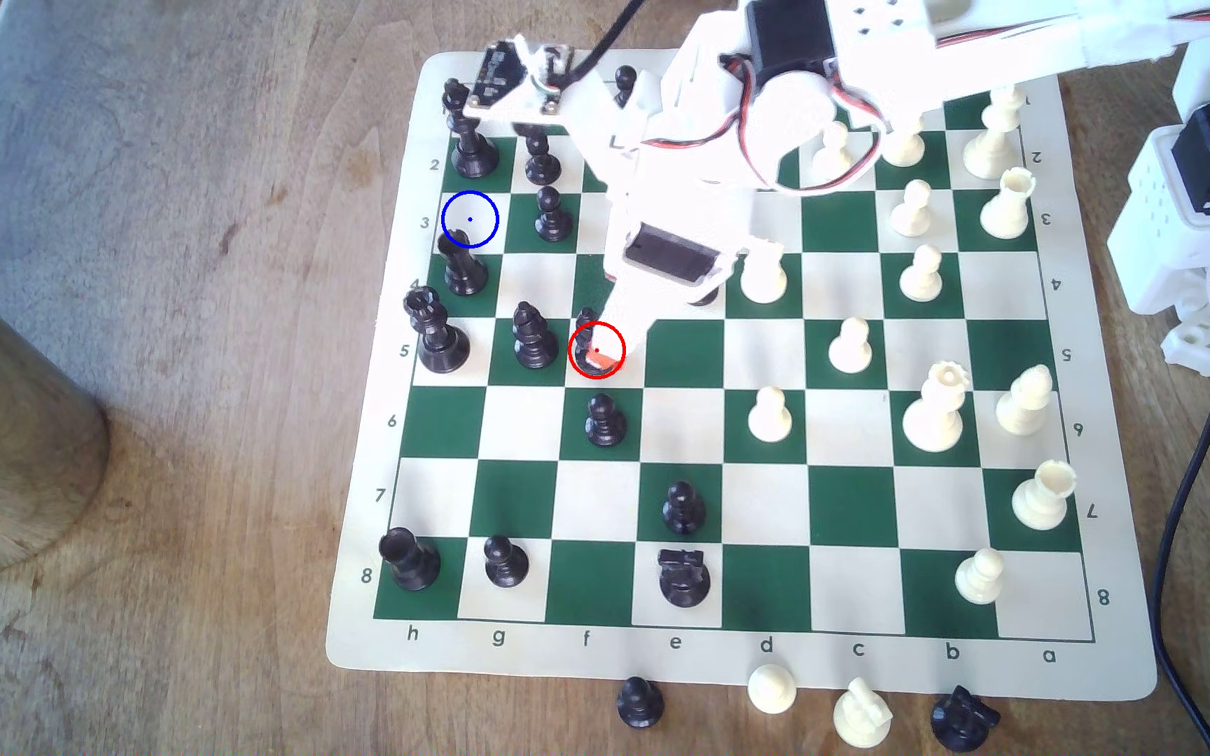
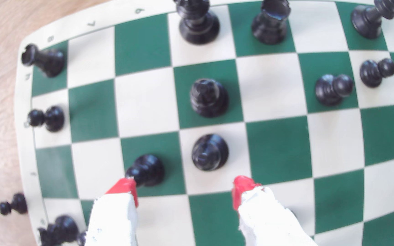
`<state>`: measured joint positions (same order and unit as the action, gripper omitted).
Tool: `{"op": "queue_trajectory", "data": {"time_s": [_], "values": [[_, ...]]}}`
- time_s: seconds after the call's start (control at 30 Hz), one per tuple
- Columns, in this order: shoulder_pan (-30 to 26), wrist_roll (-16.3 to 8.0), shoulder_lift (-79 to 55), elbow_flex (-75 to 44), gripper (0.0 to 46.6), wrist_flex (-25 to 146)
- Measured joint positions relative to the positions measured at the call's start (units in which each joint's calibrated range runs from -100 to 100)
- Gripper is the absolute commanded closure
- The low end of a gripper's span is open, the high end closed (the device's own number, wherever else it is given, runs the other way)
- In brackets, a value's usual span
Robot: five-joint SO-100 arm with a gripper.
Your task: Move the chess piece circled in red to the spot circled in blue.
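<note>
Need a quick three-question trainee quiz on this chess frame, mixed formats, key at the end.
1. True or false: the gripper is shut on the red-circled bishop.
2. Which piece stands one square to the exterior view's left of that bishop? A white pawn; B black bishop; C white rook.
3. Fill in: the blue-circled spot lies in the row numbered ___.
Key: 1 false, the jaws are open, one either side above it; 2 B; 3 3.
</note>
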<state>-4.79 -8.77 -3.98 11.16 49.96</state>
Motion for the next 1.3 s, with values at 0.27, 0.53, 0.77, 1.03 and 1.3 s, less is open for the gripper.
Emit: {"op": "queue_trajectory", "data": {"time_s": [0.27, 0.53, 0.77, 1.03, 1.3], "values": [[0.0, 0.0, -3.8, -0.6, 25.2, -2.2], [0.0, 0.0, -7.3, -4.2, 25.9, -2.5], [0.4, 0.0, -9.8, -4.3, 30.0, -4.1], [0.5, 0.1, -9.9, -4.3, 44.8, -4.1], [0.5, 0.3, -9.8, -4.7, 46.2, -4.2]]}}
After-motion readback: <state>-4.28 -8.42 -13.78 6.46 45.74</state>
